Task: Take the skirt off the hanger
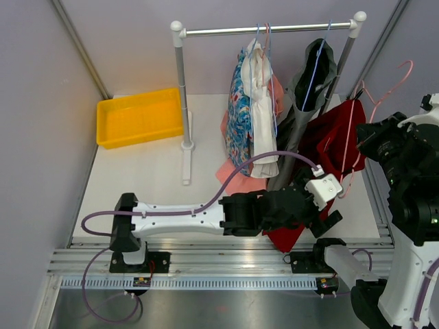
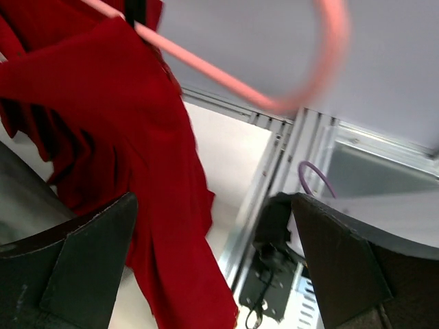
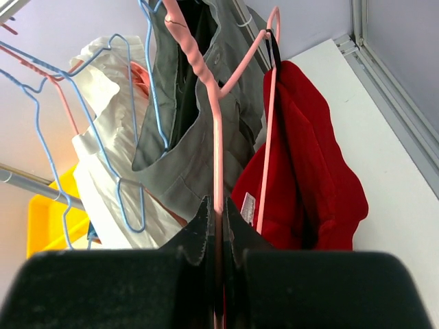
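From above, the yellow tray (image 1: 140,118) sits at the back left of the white table (image 1: 151,171), beside the rack's post (image 1: 180,89), and its inside shows only plain yellow. The red skirt (image 1: 339,133) hangs on a pink hanger (image 1: 351,144) to the right of the clothes on the rail, and its lower edge reaches down to the left gripper (image 1: 326,223). In the left wrist view that gripper's fingers (image 2: 82,260) stand wide apart. Red cloth hangs in the gap close to the left-hand one, and nothing is pinched. In the right wrist view the right gripper (image 3: 218,219) is clenched on the hanger's wire. The skirt droops from the hanger just to the right, with a grey garment (image 3: 199,103) and a white garment (image 3: 103,144) to its left. A corner of the tray shows at lower left.
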